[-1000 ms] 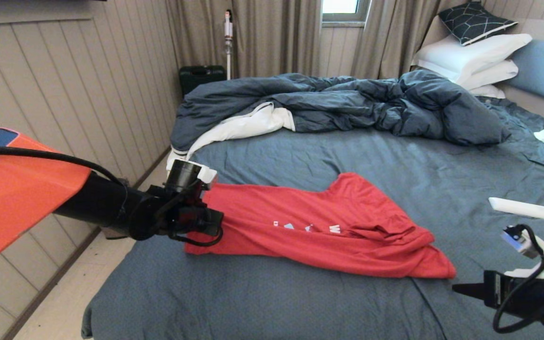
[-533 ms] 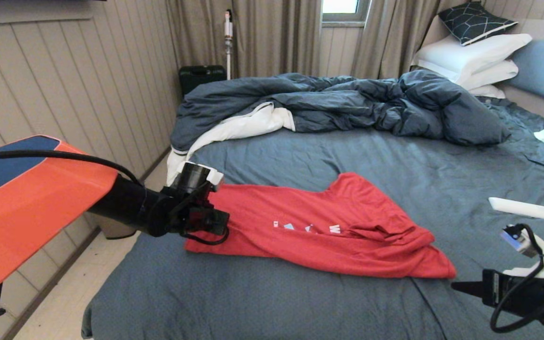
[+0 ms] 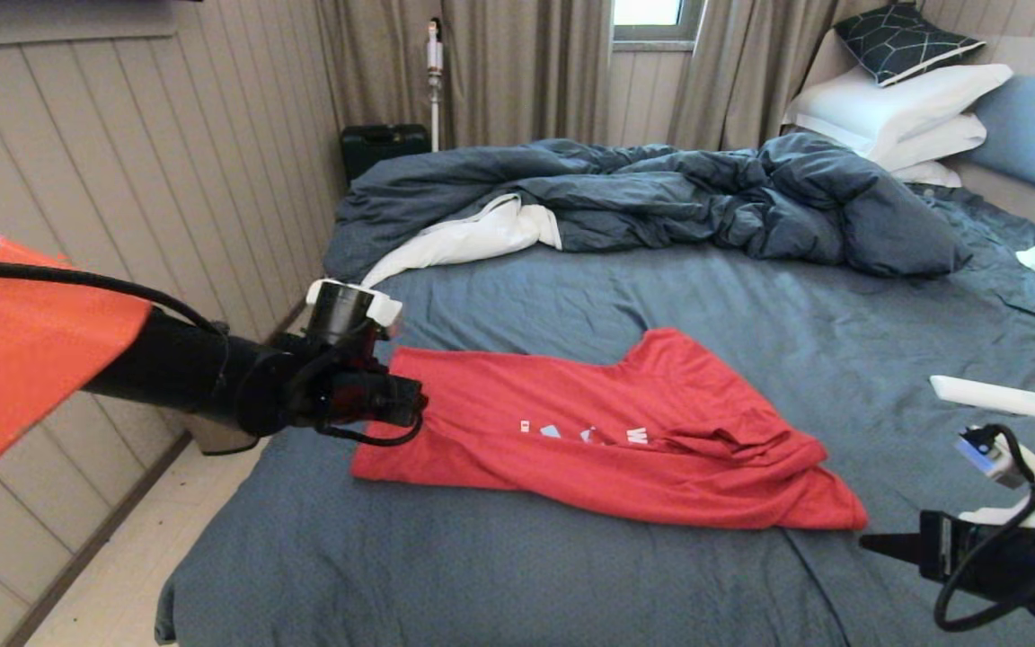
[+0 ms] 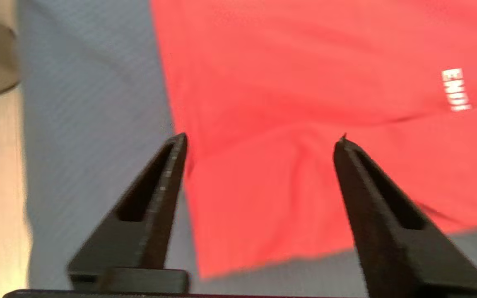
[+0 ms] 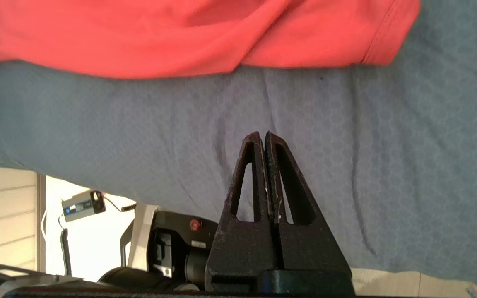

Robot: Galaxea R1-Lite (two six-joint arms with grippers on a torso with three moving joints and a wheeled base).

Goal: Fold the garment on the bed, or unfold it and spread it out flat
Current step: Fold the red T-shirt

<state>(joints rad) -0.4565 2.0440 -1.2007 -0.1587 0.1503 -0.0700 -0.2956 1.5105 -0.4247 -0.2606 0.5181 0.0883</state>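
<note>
The garment (image 3: 607, 440), a red T-shirt with white lettering, lies partly bunched on the bed (image 3: 499, 575), smooth at its left end and folded over itself at the right. My left gripper (image 3: 410, 404) hovers at the shirt's left edge. In the left wrist view it (image 4: 262, 136) stands open, the red cloth (image 4: 304, 82) lying on the sheet below the fingers, not pinched. My right gripper (image 3: 868, 542) rests low at the near right, short of the shirt's right corner (image 5: 387, 37). It (image 5: 262, 133) is shut on nothing.
A rumpled dark blue duvet (image 3: 661, 193) fills the far side of the bed. White pillows (image 3: 904, 108) are stacked at the headboard. A flat white oblong object (image 3: 998, 398) lies right of the shirt. The panelled wall (image 3: 122, 180) and floor run along the left edge.
My left gripper has lifted a little and drawn slightly back to the left at the shirt's edge. The shirt lies as before, and the right arm has not moved.
</note>
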